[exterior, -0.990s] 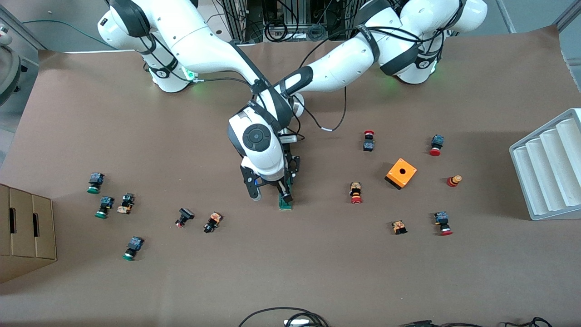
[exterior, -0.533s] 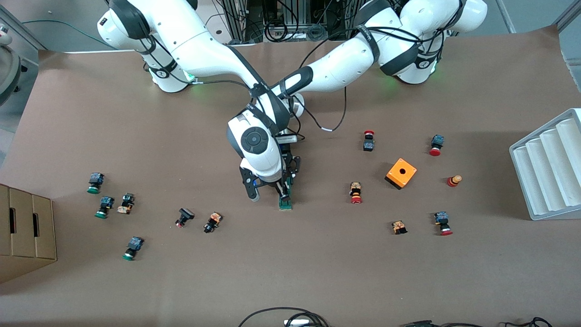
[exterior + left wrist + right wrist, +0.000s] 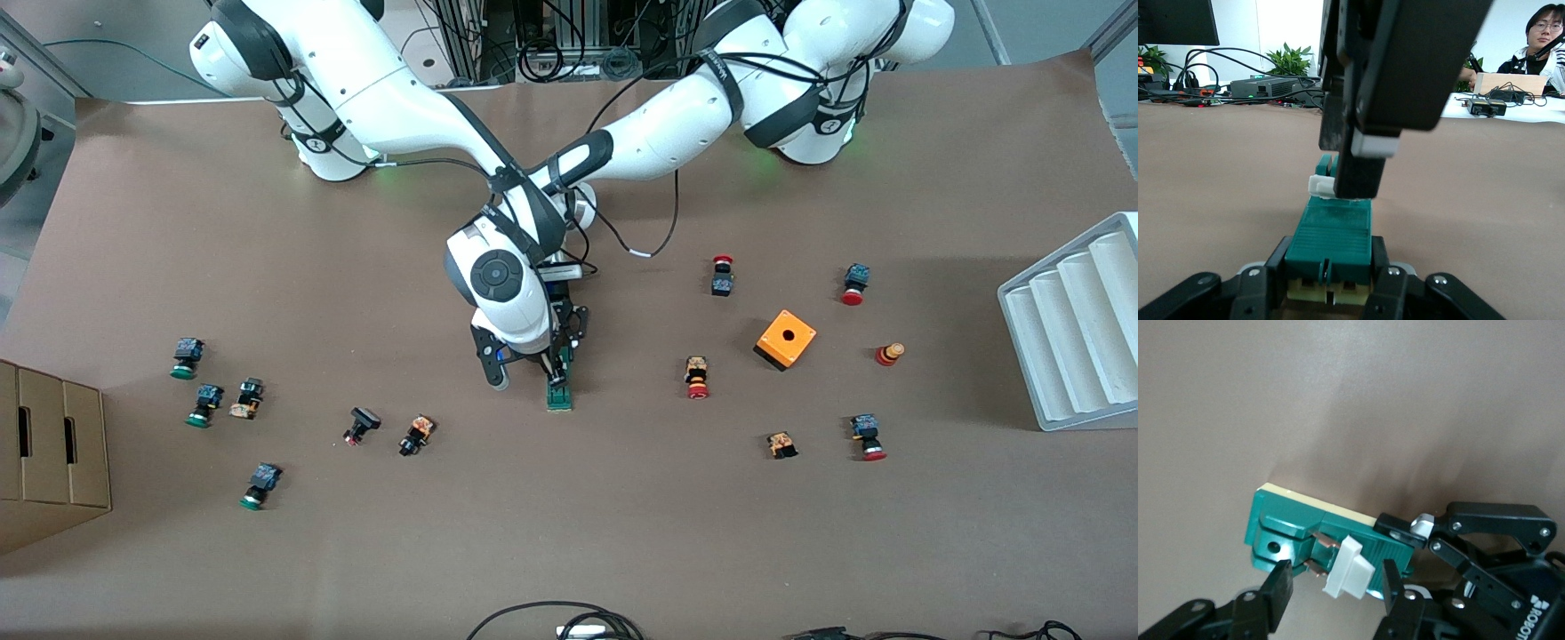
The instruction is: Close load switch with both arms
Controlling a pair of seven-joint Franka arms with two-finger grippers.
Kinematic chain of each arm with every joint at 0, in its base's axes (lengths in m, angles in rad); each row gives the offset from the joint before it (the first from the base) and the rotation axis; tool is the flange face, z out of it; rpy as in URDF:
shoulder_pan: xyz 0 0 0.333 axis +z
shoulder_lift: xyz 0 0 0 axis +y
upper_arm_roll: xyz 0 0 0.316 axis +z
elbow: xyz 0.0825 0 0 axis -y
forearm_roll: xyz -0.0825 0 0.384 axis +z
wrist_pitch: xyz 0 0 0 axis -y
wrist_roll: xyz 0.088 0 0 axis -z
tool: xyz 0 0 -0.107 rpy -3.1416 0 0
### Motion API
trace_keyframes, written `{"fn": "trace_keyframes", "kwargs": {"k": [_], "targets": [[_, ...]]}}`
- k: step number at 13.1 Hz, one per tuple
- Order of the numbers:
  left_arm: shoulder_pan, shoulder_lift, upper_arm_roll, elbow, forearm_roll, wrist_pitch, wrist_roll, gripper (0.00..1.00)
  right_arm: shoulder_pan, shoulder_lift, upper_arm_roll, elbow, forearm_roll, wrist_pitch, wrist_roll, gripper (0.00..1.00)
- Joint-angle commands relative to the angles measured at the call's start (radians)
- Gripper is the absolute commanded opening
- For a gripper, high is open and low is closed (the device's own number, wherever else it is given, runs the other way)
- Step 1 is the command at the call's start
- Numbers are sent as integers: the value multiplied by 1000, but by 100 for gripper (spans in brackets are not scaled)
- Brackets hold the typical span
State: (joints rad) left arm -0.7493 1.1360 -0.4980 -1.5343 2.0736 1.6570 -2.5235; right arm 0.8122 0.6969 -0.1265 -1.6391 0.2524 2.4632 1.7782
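The green load switch lies flat in the middle of the table. In the left wrist view my left gripper is shut on the end of the load switch that points toward the robot bases. My right gripper hangs over the switch with its fingers open. One finger stands on each side of the raised white tab, and a gap shows on both sides. From the front, my right gripper and left gripper crowd together and hide most of the switch.
An orange box with a hole and several red-capped buttons lie toward the left arm's end. Several green and black buttons lie toward the right arm's end. There is also a white slotted rack and a cardboard box.
The right arm's wrist has moved slightly down over the switch. The left arm and the switch have stayed in place.
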Motion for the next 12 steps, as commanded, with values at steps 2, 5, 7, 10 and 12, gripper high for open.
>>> {"fn": "trace_keyframes", "kwargs": {"k": [2,5,7,10,12], "targets": [[-12,24,-1,34,11,-5,6,47,-1,-39,8,-64,15,48,-3,62],[-12,24,-1,33,11,-5,5,47,2,-31,10,-64,13,59,-3,54],[-12,24,-1,34,13,-5,5,47,4,-30,10,-64,13,62,-2,53],[-12,25,-1,34,11,-5,6,47,8,-30,8,-62,11,62,-2,50],[-12,25,-1,34,11,-5,8,47,7,-33,8,-54,11,60,-3,50]]}}
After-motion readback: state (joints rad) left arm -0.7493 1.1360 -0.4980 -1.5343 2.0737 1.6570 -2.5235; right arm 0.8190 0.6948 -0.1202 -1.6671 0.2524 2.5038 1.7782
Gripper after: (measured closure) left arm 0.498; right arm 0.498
